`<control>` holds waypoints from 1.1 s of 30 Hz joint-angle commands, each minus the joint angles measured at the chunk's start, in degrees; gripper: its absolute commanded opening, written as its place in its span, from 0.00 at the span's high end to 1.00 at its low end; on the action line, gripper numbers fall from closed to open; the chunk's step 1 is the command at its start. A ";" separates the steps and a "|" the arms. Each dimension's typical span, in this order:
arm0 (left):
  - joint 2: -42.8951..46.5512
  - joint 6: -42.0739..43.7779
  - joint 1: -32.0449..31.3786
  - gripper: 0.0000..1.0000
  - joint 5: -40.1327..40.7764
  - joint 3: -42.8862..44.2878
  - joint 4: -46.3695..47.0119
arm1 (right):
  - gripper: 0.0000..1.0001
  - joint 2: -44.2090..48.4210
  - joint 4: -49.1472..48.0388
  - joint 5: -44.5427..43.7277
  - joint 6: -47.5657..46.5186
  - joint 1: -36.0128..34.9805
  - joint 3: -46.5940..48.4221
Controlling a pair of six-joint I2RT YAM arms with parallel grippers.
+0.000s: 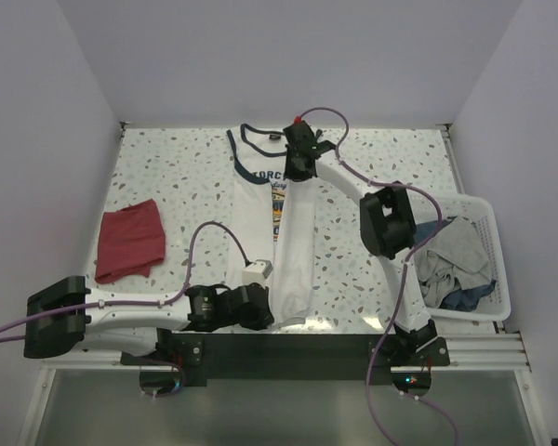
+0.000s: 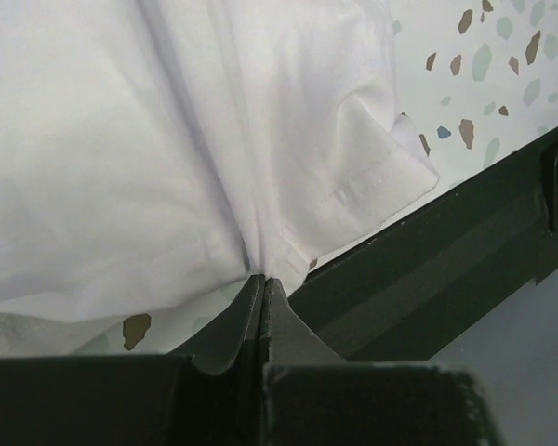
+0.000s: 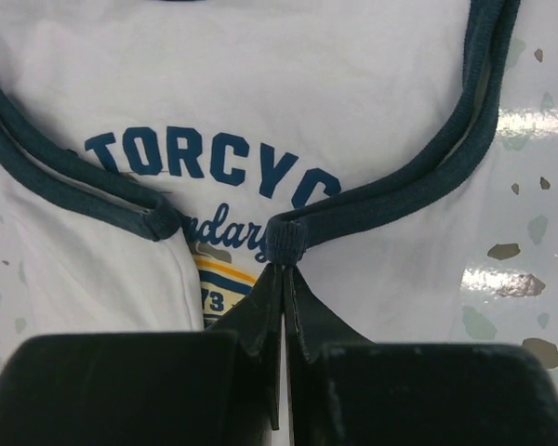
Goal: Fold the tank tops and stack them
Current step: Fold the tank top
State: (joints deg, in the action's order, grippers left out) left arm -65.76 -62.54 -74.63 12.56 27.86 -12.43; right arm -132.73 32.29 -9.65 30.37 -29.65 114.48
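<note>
We see the white tank top lying long in the middle of the counter, its neck at the far edge and its hem at the near edge. Its right side is folded over toward the middle, so only part of the blue chest letters shows. The left hand is at the near edge, and its two fingers are pressed together on the white cloth just beside the hem. The right hand is near the far edge, with its fingers closed on the navy trim at the bottom of an armhole. The dark red tank top lies apart, close to the left edge of the counter, folded into a compact, roughly rectangular shape. At the right edge stands a white basket holding grey and blue clothes.
</note>
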 commanded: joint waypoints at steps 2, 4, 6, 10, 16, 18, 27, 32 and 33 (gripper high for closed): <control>1.33 -1.79 0.01 1.00 1.07 -0.96 -2.43 | 1.00 -0.69 -1.71 -0.90 1.53 -1.11 4.09; 1.42 -1.79 0.01 1.00 1.15 -1.05 -2.78 | 1.00 -0.87 -2.32 -0.81 1.53 -1.55 4.18; 1.42 -1.88 0.01 1.00 1.24 -1.14 -2.87 | 1.00 -1.22 -2.76 -0.81 1.53 -1.99 4.35; 1.33 -1.97 0.01 1.00 1.77 -0.70 -3.92 | 1.00 -2.54 -2.94 -0.64 1.45 -2.26 5.32; 1.86 -2.41 0.01 1.00 3.26 0.53 -5.77 | 0.98 -1.83 -7.50 1.65 1.45 -2.17 2.60; 1.77 -2.32 0.01 1.00 3.53 1.06 -6.03 | 0.97 -1.83 -8.21 2.87 1.27 -2.26 2.42; 3.09 -1.44 -0.08 0.58 4.58 4.31 -8.84 | 0.67 -0.61 -10.67 5.08 0.39 -2.34 0.58; 6.43 0.58 -0.08 0.50 7.21 10.63 -14.20 | 0.54 3.34 -11.20 5.43 0.30 -2.34 -2.14; 6.78 1.02 -0.08 0.50 8.78 11.94 -15.25 | 0.54 5.61 -11.20 5.34 0.22 -2.34 -2.76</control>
State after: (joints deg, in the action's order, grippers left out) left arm -61.32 -63.33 -74.65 16.67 34.28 -24.40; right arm -134.74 23.42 -4.91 30.85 -32.12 112.97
